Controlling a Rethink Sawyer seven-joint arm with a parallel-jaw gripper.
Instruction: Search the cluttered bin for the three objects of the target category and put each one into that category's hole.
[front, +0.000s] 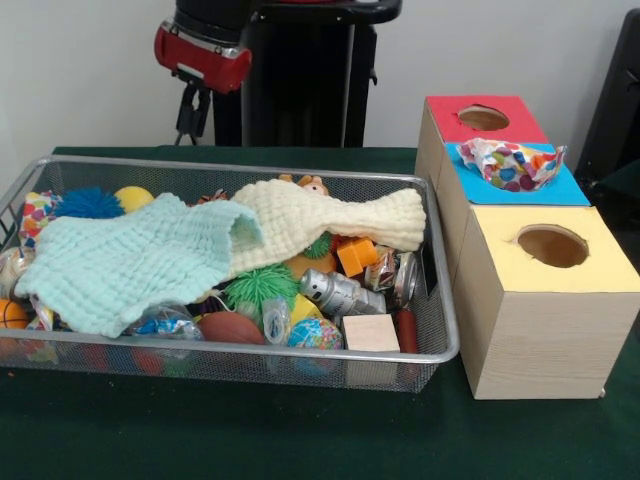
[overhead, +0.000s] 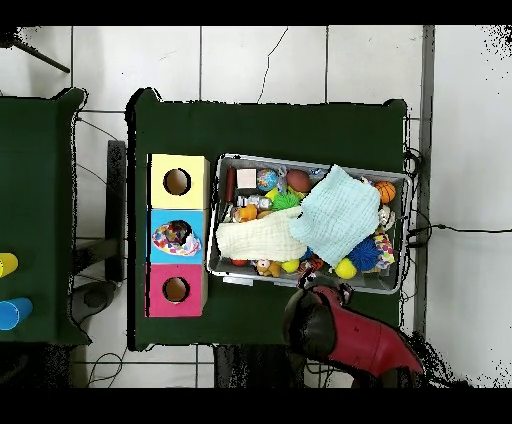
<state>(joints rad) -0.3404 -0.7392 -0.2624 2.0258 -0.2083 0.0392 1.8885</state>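
Note:
The wire mesh bin (front: 240, 165) is full of toys and also shows in the overhead view (overhead: 300, 281). One polka-dot cloth (front: 510, 163) lies crumpled over the hole of the blue-topped box (front: 570, 190); seen from overhead, the cloth (overhead: 175, 238) sits in the hole. Another dotted cloth piece (front: 38, 213) peeks out at the bin's far left corner. My gripper (front: 193, 120) hangs empty beyond the bin's far rim, behind its left half. In the overhead view only the arm (overhead: 350, 335) shows, just outside the bin.
A pale mint knitted cloth (front: 130, 260) and a cream knitted cloth (front: 320, 215) cover much of the bin's contents. Balls, a silver can (front: 335, 290) and a wooden block (front: 372, 332) lie around them. The red-topped box (front: 440, 118) and yellow-topped box (front: 600, 265) flank the blue one.

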